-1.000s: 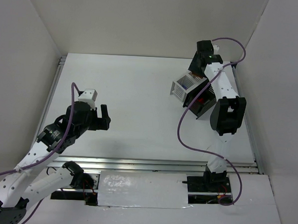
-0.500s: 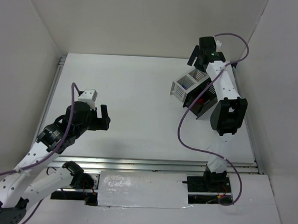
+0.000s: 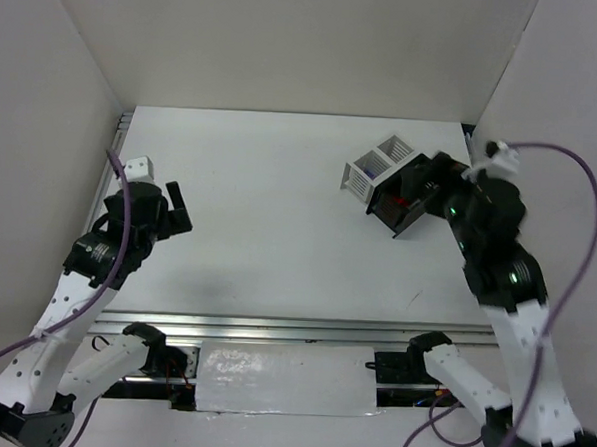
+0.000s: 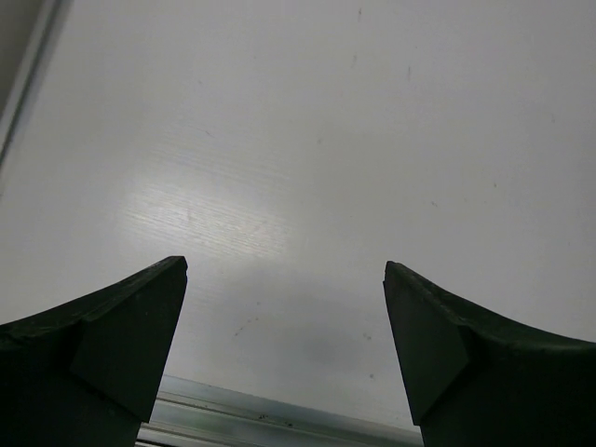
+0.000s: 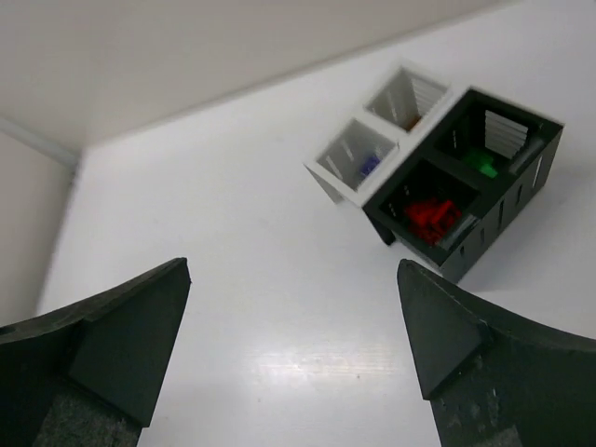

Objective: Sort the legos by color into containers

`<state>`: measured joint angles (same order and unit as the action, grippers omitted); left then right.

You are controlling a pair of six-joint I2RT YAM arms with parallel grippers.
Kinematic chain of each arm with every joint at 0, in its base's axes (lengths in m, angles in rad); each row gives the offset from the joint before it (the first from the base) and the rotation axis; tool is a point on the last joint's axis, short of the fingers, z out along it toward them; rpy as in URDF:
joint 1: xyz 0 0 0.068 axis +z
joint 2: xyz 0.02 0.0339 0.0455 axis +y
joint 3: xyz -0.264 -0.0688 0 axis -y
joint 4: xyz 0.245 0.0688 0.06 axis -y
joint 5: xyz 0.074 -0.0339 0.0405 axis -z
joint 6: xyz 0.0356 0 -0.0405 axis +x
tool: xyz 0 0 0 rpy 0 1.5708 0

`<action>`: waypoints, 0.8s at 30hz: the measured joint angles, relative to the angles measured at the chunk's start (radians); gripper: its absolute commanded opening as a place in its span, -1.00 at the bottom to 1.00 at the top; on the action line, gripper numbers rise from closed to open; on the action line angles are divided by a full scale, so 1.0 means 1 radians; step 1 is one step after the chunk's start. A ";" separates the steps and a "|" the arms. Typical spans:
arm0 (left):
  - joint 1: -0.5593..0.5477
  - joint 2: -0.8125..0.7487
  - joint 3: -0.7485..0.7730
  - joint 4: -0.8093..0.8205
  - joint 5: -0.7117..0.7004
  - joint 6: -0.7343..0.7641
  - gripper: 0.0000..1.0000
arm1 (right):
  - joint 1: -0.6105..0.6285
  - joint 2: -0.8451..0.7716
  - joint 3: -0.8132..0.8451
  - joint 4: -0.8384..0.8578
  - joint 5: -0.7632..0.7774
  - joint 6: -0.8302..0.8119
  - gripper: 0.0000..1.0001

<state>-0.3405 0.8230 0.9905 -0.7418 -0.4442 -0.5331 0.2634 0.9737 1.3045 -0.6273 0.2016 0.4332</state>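
Observation:
The legos lie in two boxes at the far right. In the right wrist view the white box (image 5: 343,177) holds a purple lego (image 5: 368,166) and an orange-brown lego (image 5: 410,120). The black box (image 5: 503,219) holds red legos (image 5: 431,217) and a green lego (image 5: 484,169). My right gripper (image 5: 293,279) is open and empty, well back from the boxes, above bare table. From the top view it (image 3: 422,178) hangs beside the black box (image 3: 396,219) and the white box (image 3: 369,170). My left gripper (image 4: 284,275) is open and empty at the left side (image 3: 175,210).
A metal rail (image 3: 303,329) runs along the table's near edge and shows in the left wrist view (image 4: 279,424). White walls enclose the table on three sides. A purple cable (image 3: 579,228) loops beside the right arm.
My right arm has pulled back from over the boxes toward the near right, its gripper now facing them. My left arm has swung left and farther from the rail.

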 measured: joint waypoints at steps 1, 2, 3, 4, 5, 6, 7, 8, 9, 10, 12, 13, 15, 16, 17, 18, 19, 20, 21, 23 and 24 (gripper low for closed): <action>0.012 0.001 0.024 -0.010 -0.021 -0.003 0.99 | 0.005 -0.098 -0.032 0.000 -0.001 0.003 0.99; 0.018 0.001 0.060 -0.030 -0.054 -0.005 0.99 | 0.005 -0.200 -0.065 0.002 0.000 0.007 0.99; 0.019 -0.001 0.086 -0.032 -0.064 -0.006 0.99 | 0.005 -0.270 -0.084 -0.006 0.003 0.012 0.99; 0.020 -0.007 0.124 -0.045 -0.086 -0.005 0.99 | 0.007 -0.328 -0.099 -0.010 0.003 0.013 0.99; 0.021 -0.013 0.158 -0.051 -0.107 -0.002 0.99 | 0.022 -0.380 -0.115 -0.020 0.018 0.016 0.99; 0.021 -0.024 0.190 -0.053 -0.126 0.004 0.99 | 0.054 -0.429 -0.137 -0.031 0.034 0.023 0.99; 0.021 -0.041 0.217 -0.056 -0.142 0.009 0.99 | 0.095 -0.477 -0.158 -0.051 0.040 0.027 0.99; 0.021 -0.060 0.240 -0.063 -0.158 0.014 0.99 | 0.131 -0.520 -0.172 -0.085 0.041 0.034 0.99; 0.021 -0.081 0.257 -0.071 -0.171 0.021 0.99 | 0.153 -0.550 -0.172 -0.120 0.039 0.041 0.99; 0.021 -0.109 0.275 -0.082 -0.183 0.032 0.99 | 0.163 -0.583 -0.168 -0.150 0.039 0.043 0.99; 0.021 -0.157 0.300 -0.103 -0.200 0.040 0.99 | 0.166 -0.637 -0.136 -0.219 0.048 0.048 0.99; 0.021 -0.197 0.312 -0.118 -0.204 0.046 0.99 | 0.166 -0.653 -0.118 -0.242 0.053 0.047 0.99; 0.022 -0.259 0.327 -0.142 -0.208 0.060 0.99 | 0.167 -0.693 -0.053 -0.310 0.075 0.044 0.99; 0.022 -0.283 0.330 -0.150 -0.209 0.061 0.99 | 0.168 -0.706 -0.026 -0.332 0.090 0.041 0.99; 0.023 -0.308 0.330 -0.158 -0.209 0.061 0.99 | 0.168 -0.716 -0.006 -0.349 0.102 0.039 0.99; 0.023 -0.326 0.325 -0.165 -0.208 0.061 0.99 | 0.168 -0.724 0.007 -0.362 0.110 0.037 0.99; 0.023 -0.345 0.314 -0.167 -0.208 0.061 0.99 | 0.168 -0.733 0.014 -0.377 0.121 0.036 0.99; 0.024 -0.361 0.297 -0.174 -0.205 0.062 0.99 | 0.168 -0.738 0.016 -0.390 0.128 0.035 0.99; 0.024 -0.373 0.280 -0.182 -0.201 0.061 0.99 | 0.169 -0.739 0.016 -0.404 0.133 0.033 0.99; 0.024 -0.383 0.257 -0.199 -0.190 0.061 0.99 | 0.169 -0.739 0.012 -0.421 0.137 0.033 0.99; 0.024 -0.383 0.250 -0.204 -0.184 0.061 0.99 | 0.169 -0.739 0.011 -0.430 0.137 0.034 0.99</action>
<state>-0.3168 0.4400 1.2404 -0.9463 -0.6281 -0.4717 0.4324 0.2352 1.3155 -1.0569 0.3386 0.4667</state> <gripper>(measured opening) 0.995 0.994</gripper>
